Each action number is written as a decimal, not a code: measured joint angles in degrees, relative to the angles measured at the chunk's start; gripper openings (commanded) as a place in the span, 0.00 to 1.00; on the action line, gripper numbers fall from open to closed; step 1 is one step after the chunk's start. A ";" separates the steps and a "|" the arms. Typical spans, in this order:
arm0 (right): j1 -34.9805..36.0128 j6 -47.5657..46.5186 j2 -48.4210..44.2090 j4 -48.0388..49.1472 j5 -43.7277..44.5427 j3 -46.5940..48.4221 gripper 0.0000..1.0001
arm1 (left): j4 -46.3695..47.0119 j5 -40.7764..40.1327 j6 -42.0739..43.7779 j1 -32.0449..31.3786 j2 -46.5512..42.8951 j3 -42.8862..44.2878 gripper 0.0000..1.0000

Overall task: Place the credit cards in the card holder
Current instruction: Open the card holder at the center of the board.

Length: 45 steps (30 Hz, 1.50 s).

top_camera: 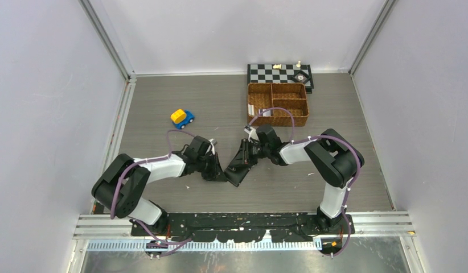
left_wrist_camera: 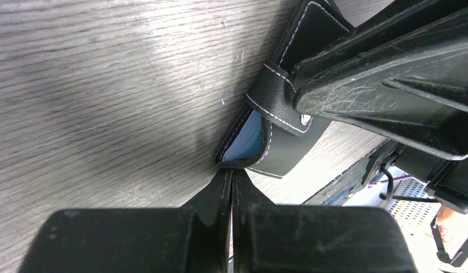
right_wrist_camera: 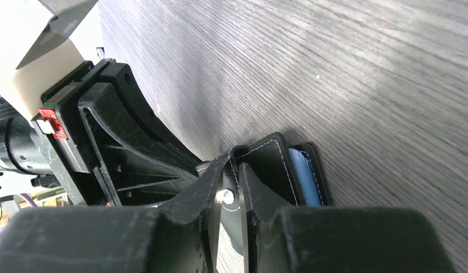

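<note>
**Both tools at the card holder**

On the grey tabletop, the black card holder was mid-table between the two arms, partly open with a blue sleeve showing. The right tool was nearly closed, pinching the holder's snap tab. The left tool was fully closed, its tips touching the holder's edge.

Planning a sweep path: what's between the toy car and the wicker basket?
Nothing: only bare table between the toy car and the wicker basket, per the top view.
</note>
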 measured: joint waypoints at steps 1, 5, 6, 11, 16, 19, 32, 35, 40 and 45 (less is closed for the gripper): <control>0.07 -0.02 0.00 0.02 0.02 -0.11 0.18 | -0.22 0.02 0.02 0.00 0.13 0.17 0.00; 0.17 0.22 0.00 0.46 0.11 -0.61 0.10 | -0.46 0.11 0.11 0.02 0.26 0.35 0.00; 0.17 0.39 0.00 0.61 0.24 -0.79 0.06 | -0.48 0.09 0.11 0.02 0.26 0.35 0.00; 0.24 0.92 -0.09 1.01 0.76 -1.25 0.00 | -0.50 0.07 0.15 0.02 0.20 0.35 0.00; 0.59 2.10 -1.55 1.38 1.36 -2.25 0.01 | -0.59 0.00 0.24 0.02 0.11 0.37 0.00; 0.85 3.08 -3.19 1.88 1.64 -3.06 0.00 | -0.66 -0.13 0.72 0.00 -0.11 0.37 0.01; 3.10 5.27 -9.03 2.51 8.79 -9.77 0.00 | -9.25 -15.30 6.12 0.83 -13.00 0.20 0.44; 3.10 5.77 -8.96 2.99 9.55 -10.34 0.01 | -9.20 -15.45 6.03 0.85 -15.76 -0.02 0.48; 3.08 8.52 -8.41 6.54 10.80 -12.13 0.02 | -7.80 -12.85 5.62 0.85 -13.84 -0.48 0.54; 3.15 11.65 -8.39 8.92 12.15 -13.55 0.10 | -5.70 -10.49 4.70 0.72 -8.98 -0.39 0.56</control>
